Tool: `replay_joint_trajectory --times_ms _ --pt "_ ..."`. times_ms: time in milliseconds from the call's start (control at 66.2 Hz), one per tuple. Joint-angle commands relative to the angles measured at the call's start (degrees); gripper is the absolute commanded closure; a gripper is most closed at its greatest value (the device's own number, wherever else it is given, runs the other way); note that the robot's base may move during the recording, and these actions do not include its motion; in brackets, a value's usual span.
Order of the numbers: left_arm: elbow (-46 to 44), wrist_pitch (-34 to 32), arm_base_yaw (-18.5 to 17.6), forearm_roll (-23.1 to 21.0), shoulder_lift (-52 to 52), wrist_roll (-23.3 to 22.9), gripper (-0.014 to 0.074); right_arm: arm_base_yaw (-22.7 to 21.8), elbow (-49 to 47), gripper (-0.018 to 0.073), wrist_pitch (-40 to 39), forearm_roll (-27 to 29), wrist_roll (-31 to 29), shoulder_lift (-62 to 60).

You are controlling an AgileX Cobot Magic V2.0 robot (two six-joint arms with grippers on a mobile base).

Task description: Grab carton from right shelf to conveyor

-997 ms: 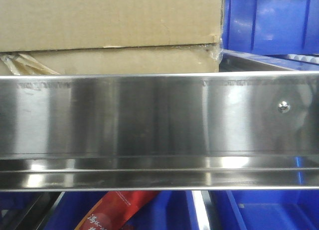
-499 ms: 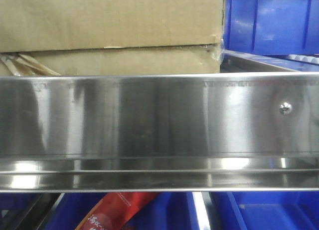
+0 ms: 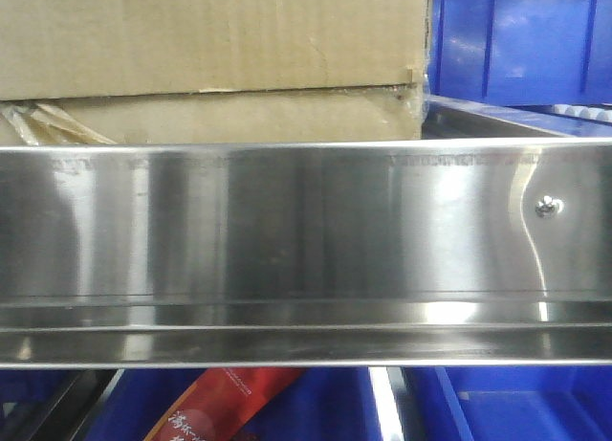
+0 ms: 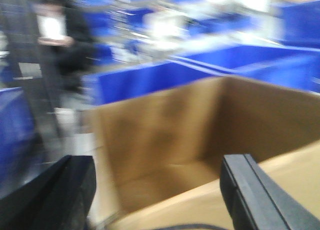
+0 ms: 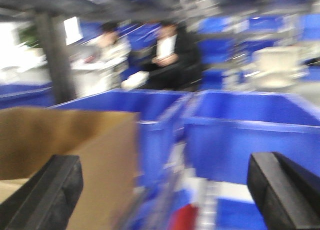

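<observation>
The left gripper (image 4: 155,162) is hanging with its two black fingers spread wide and nothing between them but air, the carton (image 4: 165,125) lying beyond and below the tips; the right gripper (image 5: 165,162) is likewise standing wide apart and gripping nothing, with the carton's brown wall showing near its left finger and blue bins (image 5: 250,135) filling the rest of its view; both wrist views are blurring badly, so whether either finger is touching cardboard is not something I can tell

The carton is sitting on the right shelf (image 3: 287,221), just behind the shiny steel front rail with its single screw (image 3: 546,206), and beside a blue bin on its right; a wad of tan packing tape (image 3: 48,123) is poking out at its lower left; the conveyor is not showing in any view

Judging by this, the task is only beginning: the arms are reaching the shelf and lining up on either side of the box, but no grasp is being made, and the lift over the rail, the carry and the set-down on the belt are all remaining

As for how it lies, the carton is resting flat with its long axis running left to right along the rail, its broad side facing outward toward the front camera and its right corner ending short of the screw; its left end is running out of frame; from the left wrist its top is appearing open, mouth upward, with the inner walls showing
</observation>
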Motion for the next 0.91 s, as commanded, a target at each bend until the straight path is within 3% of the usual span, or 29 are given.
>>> replay_joint_trajectory --times_ms 0,45,136,272,363,484,559,665,756,892 --pt "-5.03 3.78 -2.66 -0.49 4.57 0.06 0.0172 4.80 -5.89 -0.0010 3.10 0.23 -0.55 6.15" --pt "-8.08 5.69 -2.97 -0.49 7.64 -1.07 0.0172 7.49 -9.72 -0.0010 5.38 0.23 -0.55 10.10" --pt "-15.72 10.73 -2.16 2.66 14.37 -7.98 0.0172 10.71 -18.21 -0.0010 10.88 0.23 -0.55 17.64" --pt "-26.98 22.22 -1.09 9.49 22.62 -16.52 0.0172 10.98 -31.72 -0.0010 21.76 0.23 1.34 28.72" --pt "-32.87 28.61 -1.09 14.26 27.97 -19.35 0.0172 10.98 -41.58 -0.0010 28.77 -0.24 4.50 35.52" --pt "-39.29 35.27 -0.92 17.31 33.70 -22.70 0.0172 10.98 -53.85 -0.0010 40.23 -3.94 9.47 44.93" --pt "-42.03 35.48 0.52 16.91 36.82 -23.43 0.0172 10.98 -61.76 -0.0010 47.14 -5.95 10.48 50.27" --pt "-42.96 35.48 4.04 13.47 39.68 -23.43 0.0172 10.98 -69.76 -0.0010 47.18 -6.05 10.48 57.11" --pt "-42.96 35.48 7.15 10.08 41.47 -23.43 0.0172 11.50 -72.63 -0.0010 47.18 -6.20 11.14 59.98" --pt "-42.96 35.48 9.26 10.98 44.23 -22.46 0.0172 11.50 -72.79 -0.0010 47.18 -7.34 12.12 63.34"
